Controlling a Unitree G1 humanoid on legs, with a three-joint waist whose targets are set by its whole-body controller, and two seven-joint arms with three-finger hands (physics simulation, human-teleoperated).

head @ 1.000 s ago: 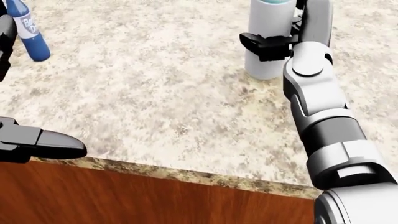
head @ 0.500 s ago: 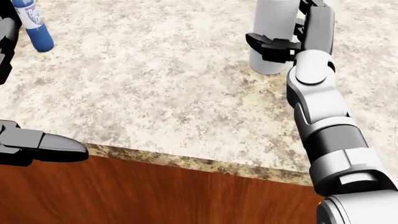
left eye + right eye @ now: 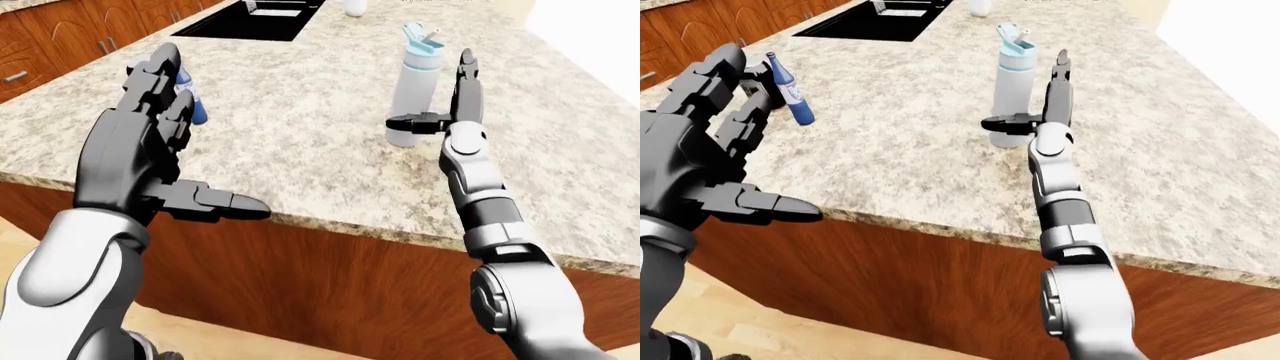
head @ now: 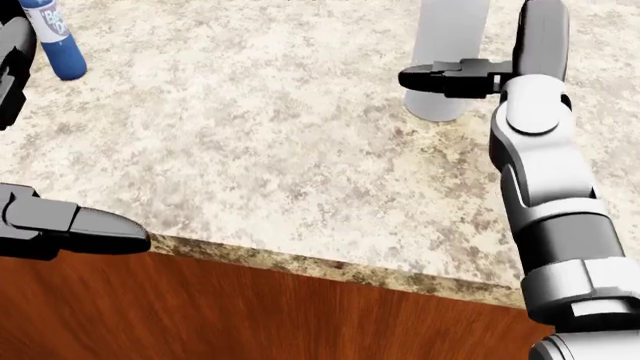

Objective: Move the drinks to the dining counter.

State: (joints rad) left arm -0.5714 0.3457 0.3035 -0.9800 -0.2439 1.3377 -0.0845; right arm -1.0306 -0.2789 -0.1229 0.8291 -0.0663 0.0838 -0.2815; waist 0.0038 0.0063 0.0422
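My left hand (image 3: 140, 157) hangs spread and empty at the counter (image 3: 300, 142) edge. The blue bottle (image 3: 788, 91) stands just beyond it. Right of that, the white flask (image 3: 1013, 84) stands upright; my right hand (image 3: 1040, 112) is beside it, fingers open, thumb across its base.

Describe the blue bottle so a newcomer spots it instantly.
On the speckled granite counter, look left of the tall white flask with the light blue lid. The small dark blue bottle with a white label stands there, shorter and slimmer.
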